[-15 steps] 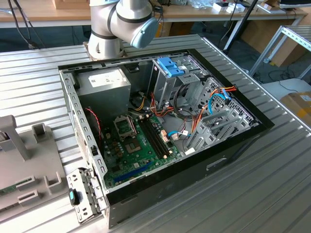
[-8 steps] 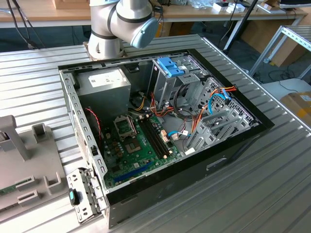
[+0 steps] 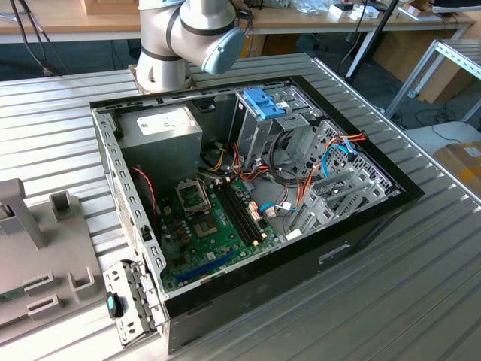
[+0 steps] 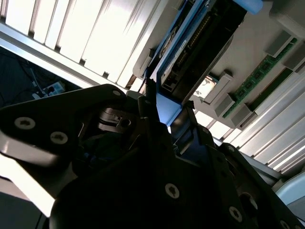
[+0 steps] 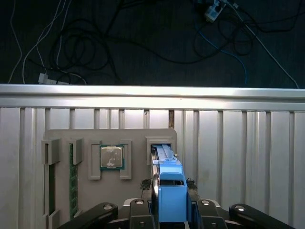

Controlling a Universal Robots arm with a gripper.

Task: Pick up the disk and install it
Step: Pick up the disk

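- Exterior view looks steeply down on the computer case (image 3: 248, 188), with the arm base (image 3: 159, 66) at its eleven o'clock.
- Both wrist views are close and share the disk (image 5: 170, 191) (image 4: 167, 109) and the tray (image 5: 128, 137).

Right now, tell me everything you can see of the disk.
The disk stands on edge in a slot of the grey holder tray, beside a recessed processor chip. Its edge nearest the camera carries a bright light-blue plastic rail, with grey metal behind. The claw appears shut on that rail, a finger on each side.
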